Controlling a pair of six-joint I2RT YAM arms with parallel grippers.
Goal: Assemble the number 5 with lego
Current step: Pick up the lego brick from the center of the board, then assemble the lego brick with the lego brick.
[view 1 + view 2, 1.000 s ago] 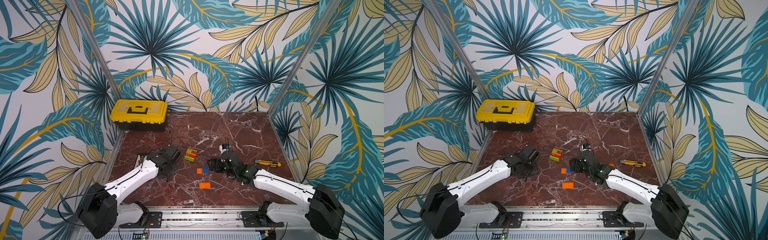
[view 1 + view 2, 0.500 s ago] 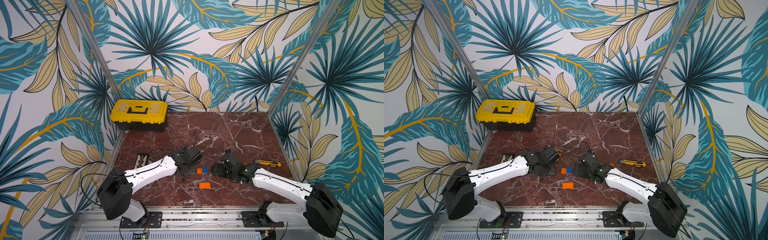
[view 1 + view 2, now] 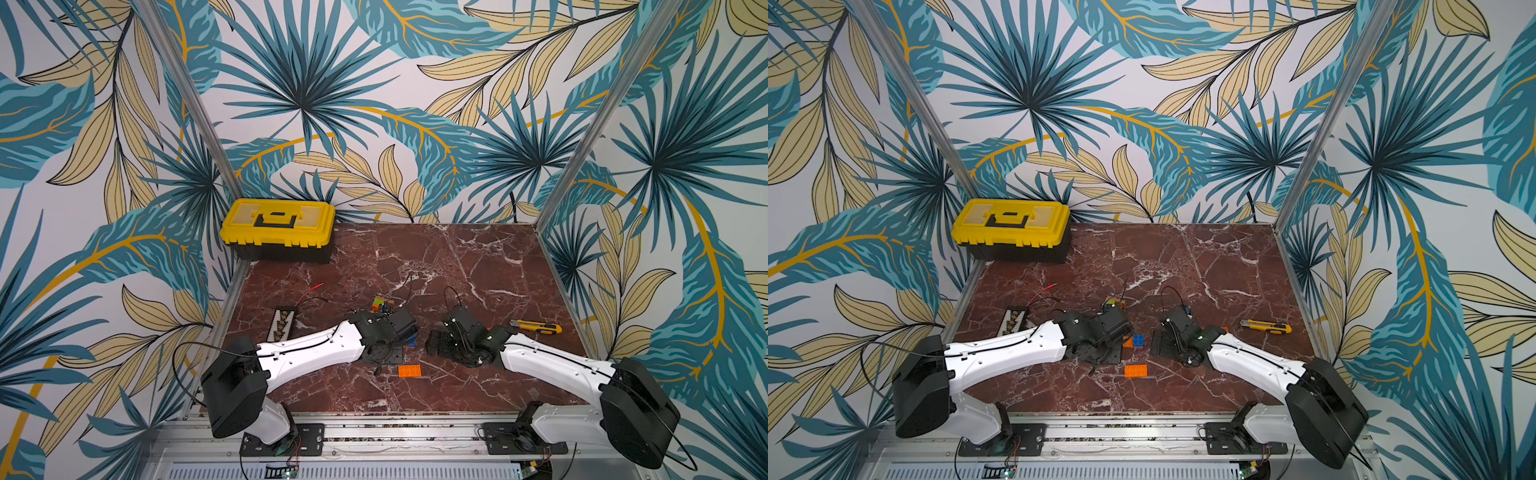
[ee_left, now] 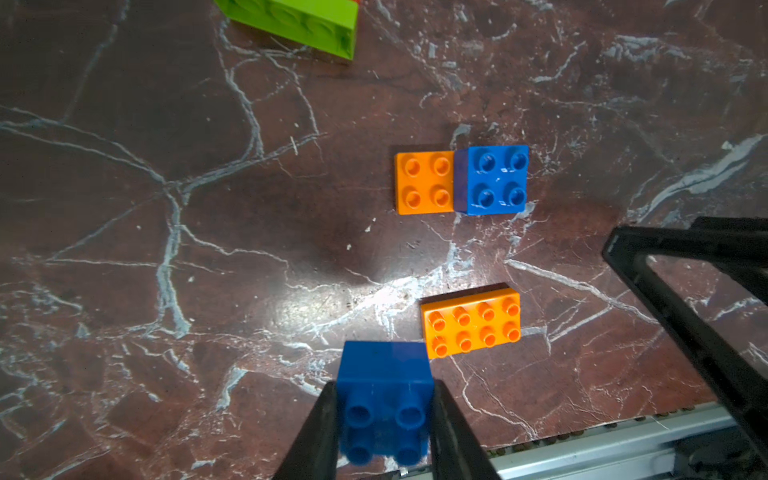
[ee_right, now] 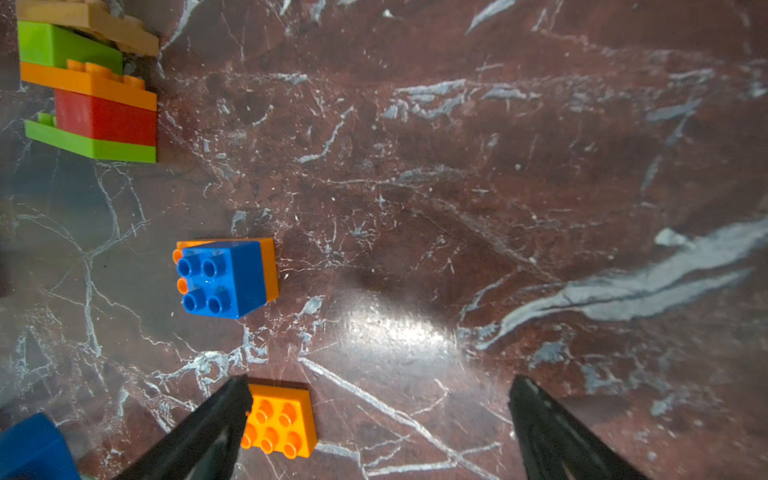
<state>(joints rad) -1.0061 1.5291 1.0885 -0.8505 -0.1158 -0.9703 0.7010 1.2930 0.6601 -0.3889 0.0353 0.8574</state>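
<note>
Plainly mid-build. The left gripper is clenched on a square blue brick, one finger on each flat side, studs towards the wrist camera. It is held clear of the table. That hold leaves the underside free, which I take to be for pressing it down onto other studs.

The right gripper is released, jaws wide, grasping nothing. It hangs low near the orange-and-blue piece, probably ready to steady it. A loose orange brick lies flat, studs up, nearer the front rail. In the right wrist view it shows just beside one finger; I cannot tell if they touch.

The number 5 is not one piece yet.
- A striped stack of green, orange, red and tan lies on its side further back, mid-table.
- The orange-and-blue piece sits between the two grippers. It is a blue cube on one end of a flat orange base, and the other end's studs are bare. That looks like the spot for the held brick.

The table is dark red marble veined white, glossy, with a glare patch in each wrist view. It looks slick, so an unbraced piece could skate when pushed.

The walls are teal and tan leaf print, with metal posts at the corners. A yellow toolbox sits shut in the back left corner. A utility knife lies near the right edge and a black strip near the left.
</note>
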